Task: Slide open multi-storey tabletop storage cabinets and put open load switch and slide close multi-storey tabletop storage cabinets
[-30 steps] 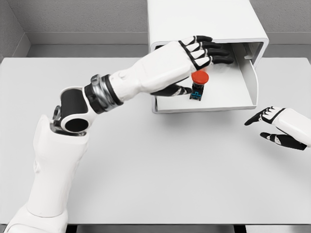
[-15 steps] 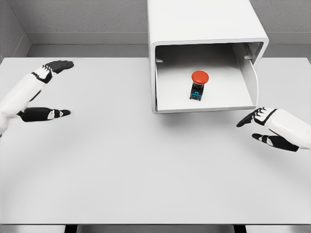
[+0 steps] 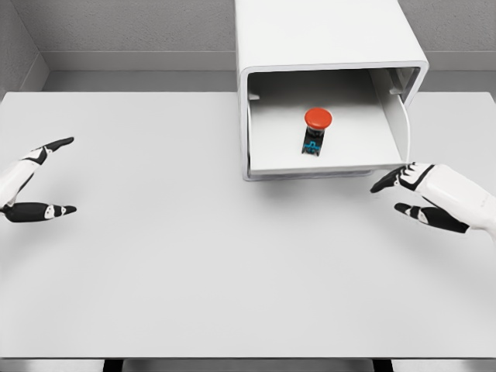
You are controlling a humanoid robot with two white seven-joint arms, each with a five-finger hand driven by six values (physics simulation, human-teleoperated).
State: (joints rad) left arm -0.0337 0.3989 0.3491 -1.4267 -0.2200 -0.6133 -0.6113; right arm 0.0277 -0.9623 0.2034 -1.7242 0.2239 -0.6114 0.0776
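Note:
A white storage cabinet [image 3: 325, 35] stands at the back of the table with its drawer [image 3: 325, 164] slid out toward me. Inside the drawer stands the load switch [image 3: 315, 130], a small black body with a red round button on top. My right hand [image 3: 403, 194] hovers open just in front of the drawer's right front corner, fingertips close to its edge. At the far left edge of the picture my left hand [image 3: 50, 178] is open over the table, well away from the cabinet.
The white table [image 3: 201, 263] stretches wide in front of the cabinet. A grey wall runs behind it, and the table's front edge shows at the bottom.
My left hand let go of the switch in the drawer and pulled back to the far left. My right hand has crept left and up toward the drawer's front corner.

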